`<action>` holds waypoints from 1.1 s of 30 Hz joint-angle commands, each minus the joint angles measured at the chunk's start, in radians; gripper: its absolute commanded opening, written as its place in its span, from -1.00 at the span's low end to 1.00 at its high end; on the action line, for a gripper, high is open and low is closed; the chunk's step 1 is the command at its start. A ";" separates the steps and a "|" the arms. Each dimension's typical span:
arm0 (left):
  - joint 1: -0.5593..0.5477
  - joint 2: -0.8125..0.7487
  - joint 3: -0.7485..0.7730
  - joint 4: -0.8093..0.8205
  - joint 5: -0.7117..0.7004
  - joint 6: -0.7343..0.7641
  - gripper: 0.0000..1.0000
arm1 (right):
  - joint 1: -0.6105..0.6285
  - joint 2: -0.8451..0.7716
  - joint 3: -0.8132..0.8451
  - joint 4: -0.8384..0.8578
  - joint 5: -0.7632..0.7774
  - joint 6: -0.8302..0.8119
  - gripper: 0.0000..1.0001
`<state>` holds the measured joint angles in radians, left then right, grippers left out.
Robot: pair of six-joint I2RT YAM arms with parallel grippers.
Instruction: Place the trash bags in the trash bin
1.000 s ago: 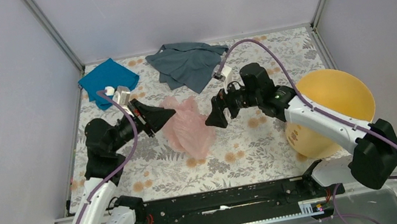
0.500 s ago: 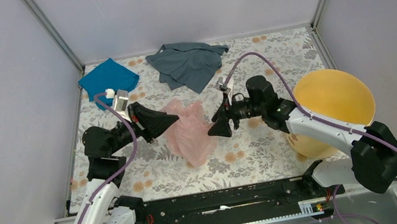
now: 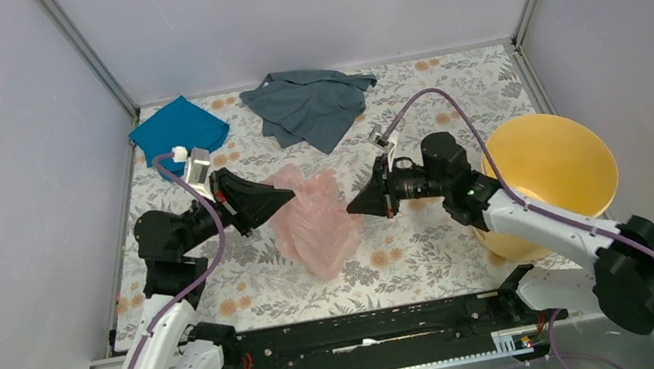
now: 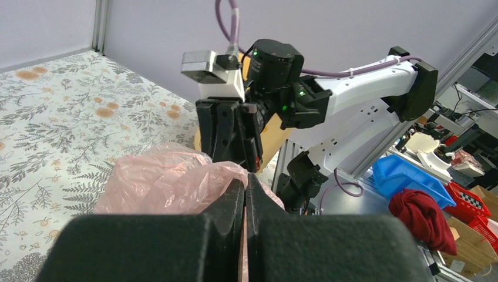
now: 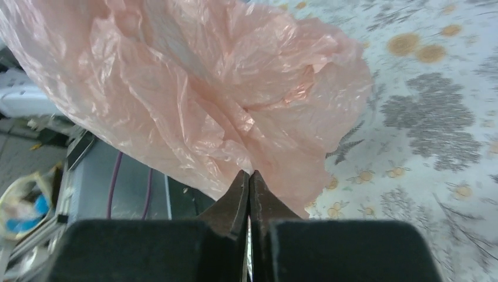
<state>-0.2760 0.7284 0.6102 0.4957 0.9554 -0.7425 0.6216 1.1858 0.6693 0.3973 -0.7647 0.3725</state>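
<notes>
We take the trash bag (image 3: 315,227) as our reference point. It is a wrinkled, pale pink translucent film hanging bunched in the air over the middle of the flower-patterned table (image 3: 416,250), with its upper part gathered up between the two arms.

Well to the left of the trash bag and farther back, we note a teal cloth (image 3: 178,129) lying flat by the rear left corner.

At the trash bag's upper left edge, the left gripper (image 3: 284,192) points in from the left. In its wrist view the fingers are pressed together, and a thin line of pink film shows in the seam between them, so we record it as pinching the trash bag.

Behind the trash bag, apart from it, lies a crumpled grey cloth (image 3: 309,104).

At the trash bag's right edge, the right gripper (image 3: 355,208) points in from the right. Its wrist view shows the fingers closed tight, with the film coming down to meet the tips; we record it as nipping a fold of the trash bag.

Well to the right of the trash bag stands the trash bin (image 3: 553,165), a yellow-orange bucket tilted with its mouth open to the overhead camera; no part of the trash bag is in it
</notes>
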 commanded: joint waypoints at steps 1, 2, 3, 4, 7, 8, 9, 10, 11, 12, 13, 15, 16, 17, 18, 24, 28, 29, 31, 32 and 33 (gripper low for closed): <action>0.004 -0.002 -0.006 0.049 0.018 0.013 -1.00 | 0.003 -0.146 0.080 -0.205 0.241 -0.069 -1.00; 0.004 -0.004 -0.004 0.032 0.013 0.026 -1.00 | 0.003 -0.174 0.086 -0.242 0.287 -0.081 -1.00; 0.004 -0.008 0.000 0.010 0.002 0.042 -1.00 | 0.003 -0.200 0.093 -0.279 0.327 -0.089 -1.00; 0.003 -0.008 0.004 -0.017 -0.010 0.058 -1.00 | 0.004 -0.223 0.098 -0.308 0.369 -0.098 -1.00; -0.007 -0.007 0.021 -0.138 -0.114 0.111 -0.76 | 0.004 -0.278 0.111 -0.361 0.465 -0.084 -1.00; -0.008 -0.001 0.030 -0.180 -0.151 0.115 -0.52 | 0.003 -0.292 0.119 -0.374 0.491 -0.064 -1.00; -0.009 0.014 0.042 -0.233 -0.200 0.117 -0.30 | 0.003 -0.301 0.130 -0.387 0.528 -0.038 -1.00; -0.008 0.027 0.055 -0.302 -0.245 0.119 -0.08 | 0.004 -0.310 0.140 -0.431 0.570 -0.011 -1.00; -0.009 0.041 0.069 -0.366 -0.287 0.125 0.08 | 0.004 -0.318 0.148 -0.455 0.617 0.023 -1.00; -0.009 0.050 0.081 -0.427 -0.316 0.132 0.22 | 0.003 -0.323 0.147 -0.466 0.665 0.057 -1.00; -0.009 0.057 0.089 -0.476 -0.338 0.133 0.36 | 0.003 -0.320 0.148 -0.472 0.698 0.088 -1.00; -0.009 0.052 0.094 -0.545 -0.357 0.132 0.63 | 0.003 -0.294 0.161 -0.487 0.700 0.126 -1.00; -0.009 0.045 0.095 -0.572 -0.370 0.129 0.76 | 0.003 -0.260 0.178 -0.506 0.697 0.146 -1.00; -0.008 0.038 0.099 -0.609 -0.388 0.126 0.90 | 0.004 -0.233 0.200 -0.530 0.692 0.165 -1.00; -0.009 0.035 0.108 -0.652 -0.403 0.125 0.96 | 0.008 -0.205 0.218 -0.552 0.689 0.187 -1.00; -0.010 0.046 0.080 -0.670 -0.282 0.016 0.97 | 0.109 -0.161 0.232 -0.530 0.771 0.247 -1.00; -0.033 0.044 -0.050 -0.417 -0.188 -0.160 0.93 | 0.127 -0.158 0.255 -0.510 0.794 0.256 -1.00; -0.046 0.050 -0.085 -0.354 -0.181 -0.204 0.90 | 0.128 -0.154 0.254 -0.488 0.771 0.265 -1.00; -0.076 0.080 -0.135 -0.243 -0.177 -0.272 0.80 | 0.136 -0.138 0.242 -0.432 0.673 0.294 -1.00; -0.092 0.099 -0.152 -0.213 -0.189 -0.291 0.72 | 0.140 -0.132 0.219 -0.382 0.617 0.315 -1.00; -0.106 0.130 -0.165 -0.203 -0.219 -0.303 0.63 | 0.152 -0.128 0.185 -0.315 0.581 0.342 -1.00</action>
<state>-0.3367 0.7963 0.4995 0.0608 0.7246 -0.8932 0.7448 1.0374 0.8742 -0.1112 -0.0490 0.6281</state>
